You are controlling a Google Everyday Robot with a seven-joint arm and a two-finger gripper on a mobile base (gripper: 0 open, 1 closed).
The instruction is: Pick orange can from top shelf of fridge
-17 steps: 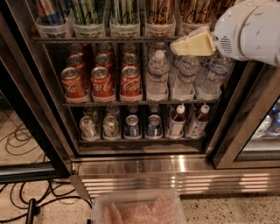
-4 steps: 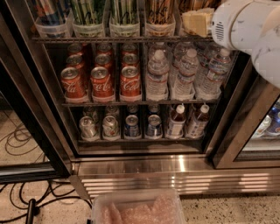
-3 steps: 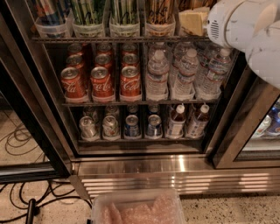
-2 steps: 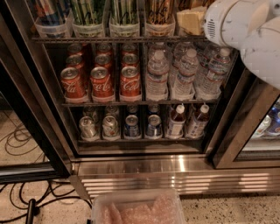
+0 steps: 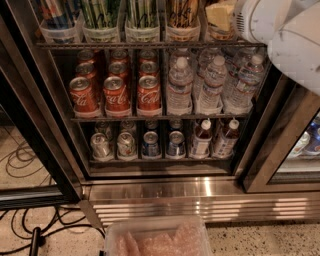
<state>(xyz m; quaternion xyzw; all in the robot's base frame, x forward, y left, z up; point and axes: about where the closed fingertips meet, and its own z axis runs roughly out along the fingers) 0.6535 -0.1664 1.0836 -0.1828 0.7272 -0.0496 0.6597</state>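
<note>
Hanging at shelf height, the end effector (image 5: 220,16) is sitting at 3 o'clock of the orange can (image 5: 182,11), which is standing on the top shelf (image 5: 110,45). Probably lining up a side grab; spread or closed, can't tell.

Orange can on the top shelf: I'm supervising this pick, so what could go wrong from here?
The tool sits right of the orange can, before the neighbouring tray, so it may close on the wrong slot.
Green-and-white striped cans stand close on its left; a sideways approach could knock them.
The can stands in a clear tray on the top shelf; a low pull might drag it out.
</note>
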